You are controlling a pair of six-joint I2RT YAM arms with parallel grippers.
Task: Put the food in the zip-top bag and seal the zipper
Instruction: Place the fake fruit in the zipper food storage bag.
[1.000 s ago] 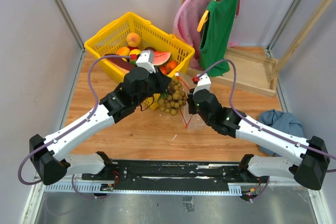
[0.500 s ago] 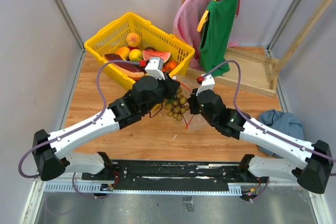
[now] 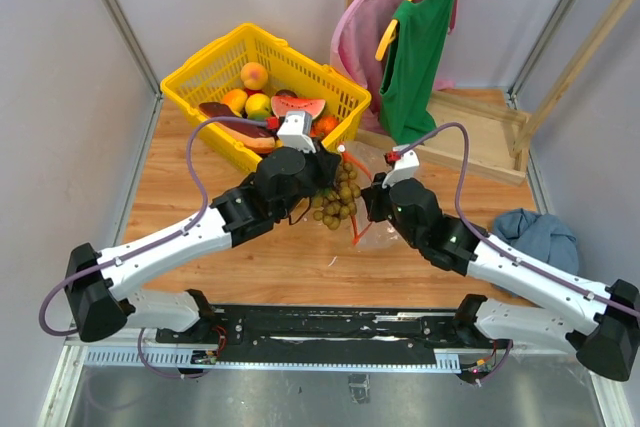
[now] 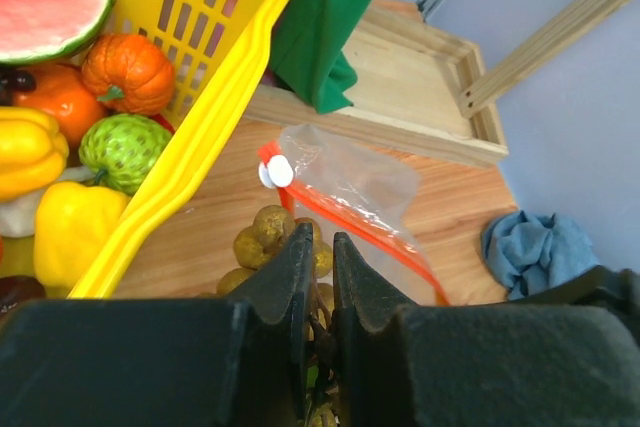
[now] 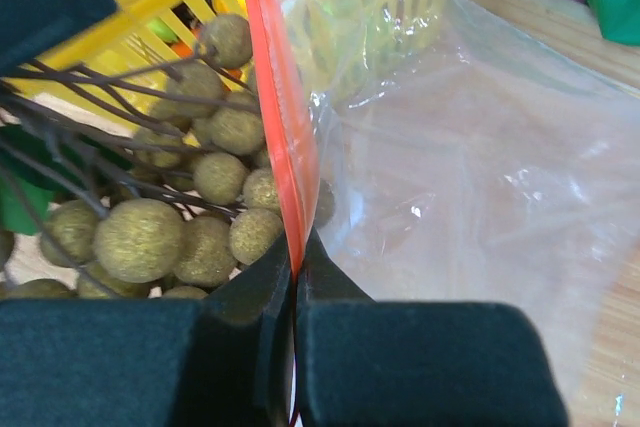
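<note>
Left end effector [image 4: 318, 247]: fingers closed to a sliver, with the grapes [image 4: 262, 229] held by the stems.

Right end effector [image 5: 296, 247]: clamped on the zipper [image 5: 280, 107], so the bag [image 5: 450, 177] mouth is held up by that strip.

In the right wrist view the grapes are at 9 o'clock of the strip and touching it. The bag body is at 3 o'clock. Whether the bunch has crossed the mouth cannot be told; it is judged to be at the lip, not in.

Progress:
- Done: bunch gripped, mouth edge gripped, both brought together over the counter [image 3: 290, 267].
- Left: bunch to be dropped in, other food to be loaded, zipper to be closed. No food is seen inside the clear bag. The slider [image 4: 275, 172] sits at the strip's far end.

Count:
- 1 bag, 1 zipper, 1 slider, 1 grape bunch.
- 1 basket [image 3: 200, 72], at 11 o'clock of the grapes in the top view.
- In the basket: 1 watermelon slice [image 4: 50, 7], 2 orange pieces, 1 green ball [image 4: 125, 152], 2 yellow peppers, 1 peach [image 3: 254, 75]. Others are partly hidden and not counted.
</note>
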